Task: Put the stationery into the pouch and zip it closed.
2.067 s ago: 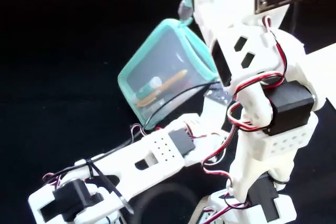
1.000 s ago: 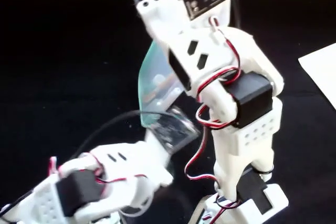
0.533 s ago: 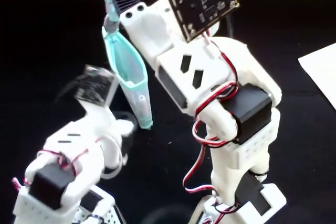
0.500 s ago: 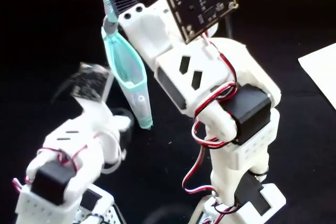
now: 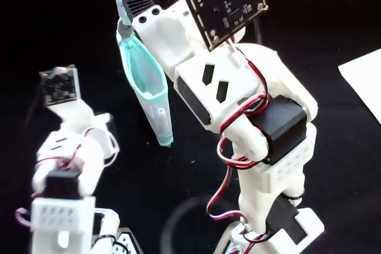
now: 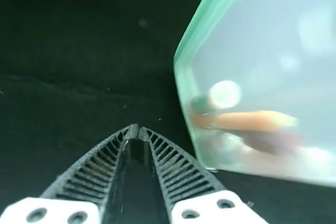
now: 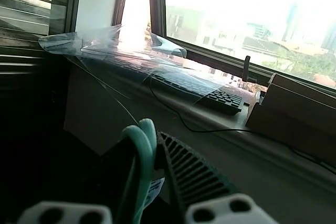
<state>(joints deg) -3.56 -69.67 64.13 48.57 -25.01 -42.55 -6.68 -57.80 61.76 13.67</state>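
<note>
- My right claw (image 5: 128, 4) holds the teal strap loop at the pouch's top corner; part of the claw is cut off by the top of the high view; in the right wrist view the teal loop (image 7: 140, 150) sits at my ribbed fingers (image 7: 191, 174).
- The pouch hangs from that claw edge-on over the table, so the high view hides its contents; I cannot tell whether the zip is shut.
- My left claw (image 6: 137, 132) is pressed together, holding nothing; it is near the pouch's lower corner but apart from it.
- Through the clear side of the pouch I make out an orange pen (image 6: 247, 120) and a white round end (image 6: 226, 94); the rest is a blur.
- The table (image 5: 71, 28) is covered in black; a white sheet (image 5: 364, 81) is cut off at the edge of the high view.
- The right wrist view shows a bright window (image 7: 252, 14); a keyboard (image 7: 197, 86), a box (image 7: 299, 111) and clear film (image 7: 105, 45) lie along the ledge below it.
- Count: two arms; one pouch; one pen I can be sure of; one sheet; one keyboard; one box.
</note>
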